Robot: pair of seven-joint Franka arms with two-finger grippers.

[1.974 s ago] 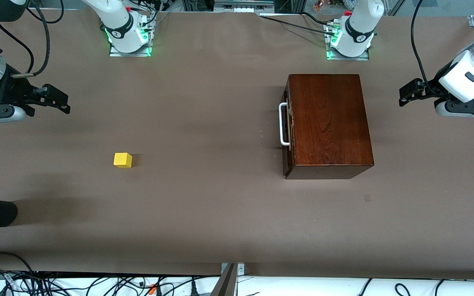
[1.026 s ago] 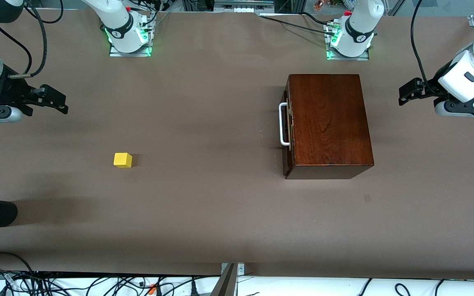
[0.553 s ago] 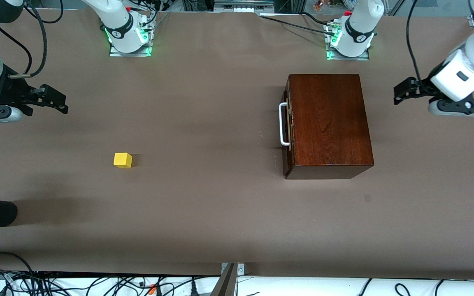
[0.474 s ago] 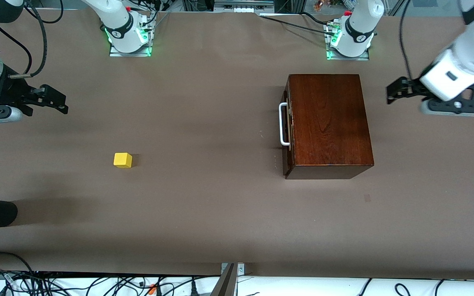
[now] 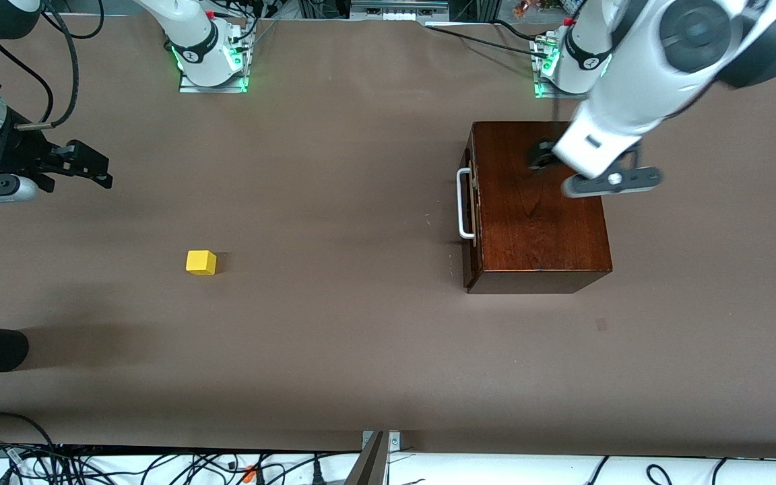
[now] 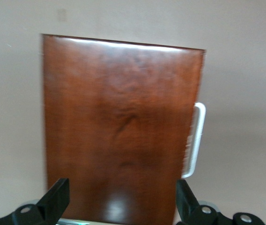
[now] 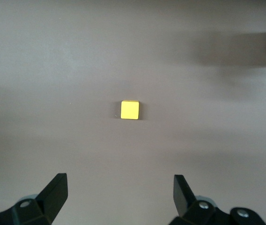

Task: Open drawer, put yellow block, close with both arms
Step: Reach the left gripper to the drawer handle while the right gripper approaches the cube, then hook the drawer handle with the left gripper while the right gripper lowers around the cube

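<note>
Overhead, left claw [image 5: 541, 159] hangs spread above the shut drawer's box [image 5: 537, 202]; right claw [image 5: 91, 168] waits, spread.

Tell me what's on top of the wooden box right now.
Nothing rests on the box; its lid is bare. The left gripper hangs over it, fingers open. The drawer is shut, so its inside is hidden.

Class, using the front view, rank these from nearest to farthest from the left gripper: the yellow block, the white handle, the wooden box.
1. Wooden box: directly under the left gripper.
2. White handle: on the box's front, toward the right arm's end.
3. Yellow block: on the table toward the right arm's end.
</note>
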